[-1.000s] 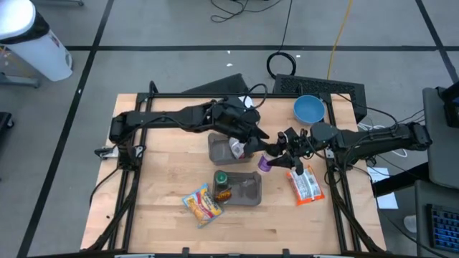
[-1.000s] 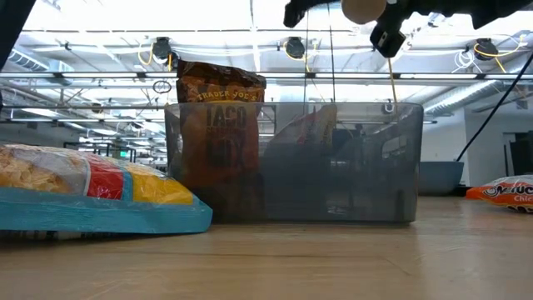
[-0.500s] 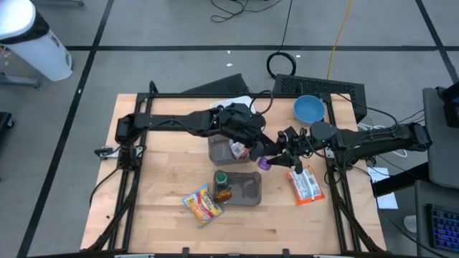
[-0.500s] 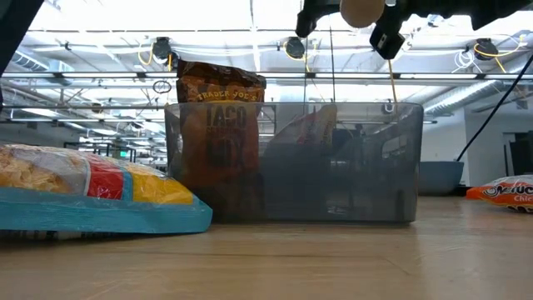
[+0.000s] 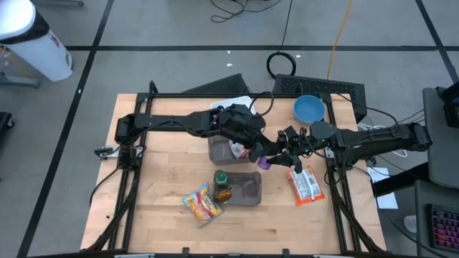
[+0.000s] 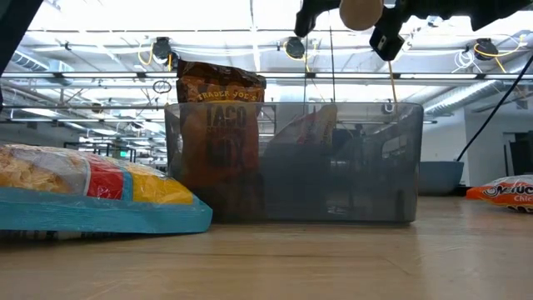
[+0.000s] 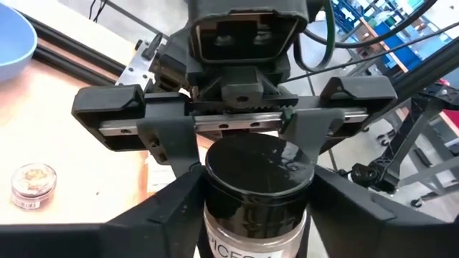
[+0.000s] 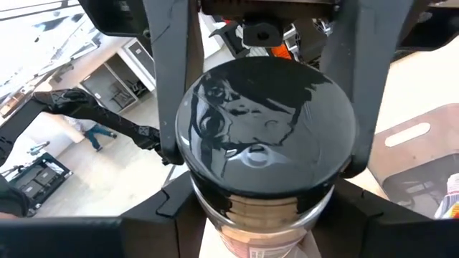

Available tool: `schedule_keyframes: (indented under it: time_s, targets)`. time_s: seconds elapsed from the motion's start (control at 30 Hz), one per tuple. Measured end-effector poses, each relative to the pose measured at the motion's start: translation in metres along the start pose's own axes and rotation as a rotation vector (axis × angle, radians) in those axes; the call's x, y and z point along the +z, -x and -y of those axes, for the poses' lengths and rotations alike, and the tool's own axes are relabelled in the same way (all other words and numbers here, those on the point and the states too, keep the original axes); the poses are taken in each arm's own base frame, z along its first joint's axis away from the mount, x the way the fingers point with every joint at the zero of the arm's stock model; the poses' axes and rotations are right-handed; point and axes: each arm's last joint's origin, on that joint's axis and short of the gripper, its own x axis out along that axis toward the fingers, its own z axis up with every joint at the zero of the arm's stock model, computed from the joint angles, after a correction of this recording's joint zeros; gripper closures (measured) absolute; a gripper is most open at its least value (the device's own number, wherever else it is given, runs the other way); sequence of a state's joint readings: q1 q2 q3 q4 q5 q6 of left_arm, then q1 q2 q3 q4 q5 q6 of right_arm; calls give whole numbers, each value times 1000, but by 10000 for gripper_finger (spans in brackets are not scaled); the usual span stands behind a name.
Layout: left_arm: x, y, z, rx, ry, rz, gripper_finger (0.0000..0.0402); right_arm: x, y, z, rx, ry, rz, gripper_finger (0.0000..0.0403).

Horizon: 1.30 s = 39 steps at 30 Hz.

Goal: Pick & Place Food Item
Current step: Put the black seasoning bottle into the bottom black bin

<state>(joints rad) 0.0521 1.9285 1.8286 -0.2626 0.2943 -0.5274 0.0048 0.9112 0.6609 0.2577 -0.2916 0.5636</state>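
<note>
Both grippers meet mid-frame in the high view, the left gripper (image 5: 252, 148) and the right gripper (image 5: 276, 156) each clamped on one jar (image 5: 265, 163). It is clear, black-lidded (image 8: 265, 125), with a white label, probably spice, held in the air above the table (image 5: 158, 208), just right of a grey bin (image 5: 219, 150).

Blue bowl (image 5: 308, 109), white bin (image 5: 32, 44)

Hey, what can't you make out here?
Jar label: both wrist views, cut off by the bottom edge.
Far bin contents: high view, left arm covers them.
Reddish shape behind the near bin wall: low view, hazy through tinted plastic.
Right gripper holding the jar: low view, cropped at top.
</note>
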Motion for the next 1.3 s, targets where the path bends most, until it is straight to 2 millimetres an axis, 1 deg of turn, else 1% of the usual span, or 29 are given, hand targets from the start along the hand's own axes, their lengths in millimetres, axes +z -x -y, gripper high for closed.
schedule_keyframes:
  time_s: [0.07,0.1,0.47,0.57,0.73,1.0,1.1,1.3]
  targets:
    - [0,0,0,0,-7,0,191,0,0,0,1,-1,0,216]
    - [0,1,0,0,-11,0,196,0,0,0,1,0,0,217]
    - [2,1,1,-7,-58,13,196,0,0,0,-1,12,2,211]
    - [2,1,1,-17,-68,14,196,0,0,0,0,4,3,204]
    - [3,1,-1,-31,-72,12,196,1,1,2,-8,-22,3,175]
    - [7,2,1,-61,-111,44,196,7,4,8,41,-126,-7,105]
    - [12,8,3,-59,-136,62,196,9,6,11,44,-132,-8,88]
    - [29,41,9,-9,-178,119,196,16,12,14,27,-123,36,77]
